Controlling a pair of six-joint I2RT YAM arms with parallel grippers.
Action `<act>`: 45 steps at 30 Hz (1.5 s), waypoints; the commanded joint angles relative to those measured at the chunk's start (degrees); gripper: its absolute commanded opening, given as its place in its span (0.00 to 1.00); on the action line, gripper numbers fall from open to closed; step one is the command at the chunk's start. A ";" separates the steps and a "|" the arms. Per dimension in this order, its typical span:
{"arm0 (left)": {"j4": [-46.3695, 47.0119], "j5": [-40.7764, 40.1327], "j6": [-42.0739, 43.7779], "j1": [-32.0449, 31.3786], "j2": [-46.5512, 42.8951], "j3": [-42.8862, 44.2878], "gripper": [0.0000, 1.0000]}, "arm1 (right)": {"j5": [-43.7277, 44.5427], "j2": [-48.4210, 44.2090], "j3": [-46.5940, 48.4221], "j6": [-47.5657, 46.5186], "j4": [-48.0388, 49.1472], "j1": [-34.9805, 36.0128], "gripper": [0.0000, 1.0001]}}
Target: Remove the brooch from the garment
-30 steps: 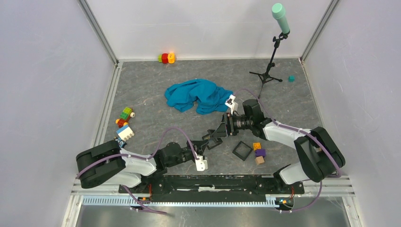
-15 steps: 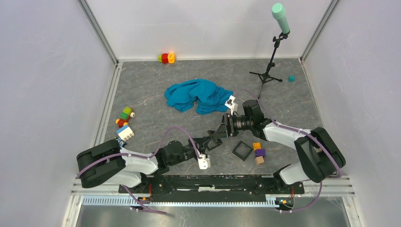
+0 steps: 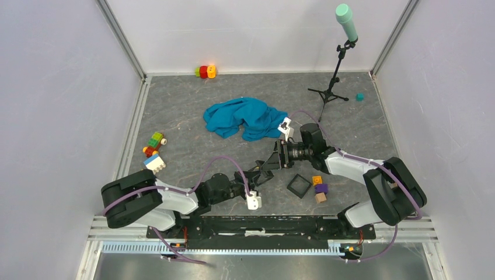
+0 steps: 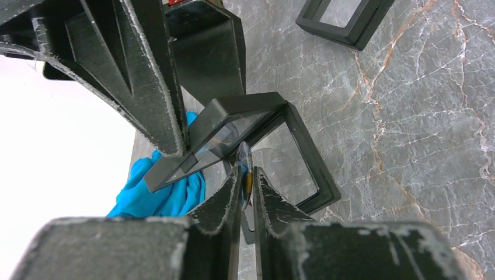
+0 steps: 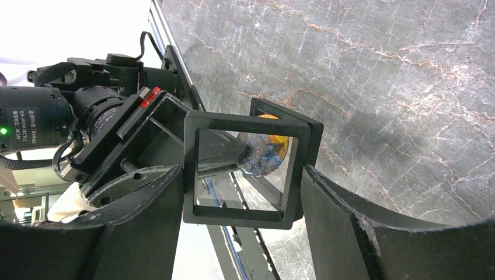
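The brooch [image 5: 264,153] is off the garment [image 3: 242,116]. It is a small round disc with blue and orange markings. The closed fingers of the left claw [image 4: 245,178] pinch it edge-on, and it sits between the two halves of an open black display case [image 5: 245,121], near the centre of both wrist views. The garment, a teal heap, lies well apart in the upper middle of the overhead view. The right claw [image 5: 240,175] is clamped on the case, one finger against each side edge, and holds it tilted above the tabletop [image 3: 192,149].

The step in hand appears to be seating the brooch in the case. Recommended procedure:

1. Hold the right claw steady so the case does not shift.
2. Advance the left claw along the plane of the disc until the disc lies flat on the clear membrane, centred in the frame.
3. Open the left claw only once the disc is supported.
4. Withdraw straight back, clear of the frame edges.

Caution: the disc is thin and gripped at its rim, so it is likely to pivot or slip if it is pushed sideways.

A second frame [image 3: 299,185] lies flat on the tabletop, lower right of centre.

Writing: there is small white print on the black cylindrical housing [image 5: 35,116] at the left of the right wrist view. It appears to include "DC24V", and the rest is too small to read. No markings are visible on the case.
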 commanded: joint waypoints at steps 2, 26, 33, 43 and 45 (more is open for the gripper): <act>1.08 1.61 1.75 -0.43 0.32 1.13 0.23 | -1.50 -1.27 0.11 1.17 3.69 0.22 0.58; -6.22 0.60 -14.33 -0.44 -15.61 -1.74 0.57 | 3.18 6.69 0.42 -2.46 4.11 -7.74 0.55; -4.01 -7.77 -22.32 -0.29 -16.34 -1.86 0.66 | 11.27 6.58 2.48 -10.78 -4.71 -14.89 0.57; -1.91 -10.03 -25.77 -0.28 -14.59 -1.51 0.71 | 26.85 4.36 6.19 -18.68 -15.03 -21.65 0.61; -2.02 -13.49 -29.54 -0.20 -14.71 -1.11 0.77 | 30.07 3.71 6.88 -19.48 -16.38 -21.92 0.62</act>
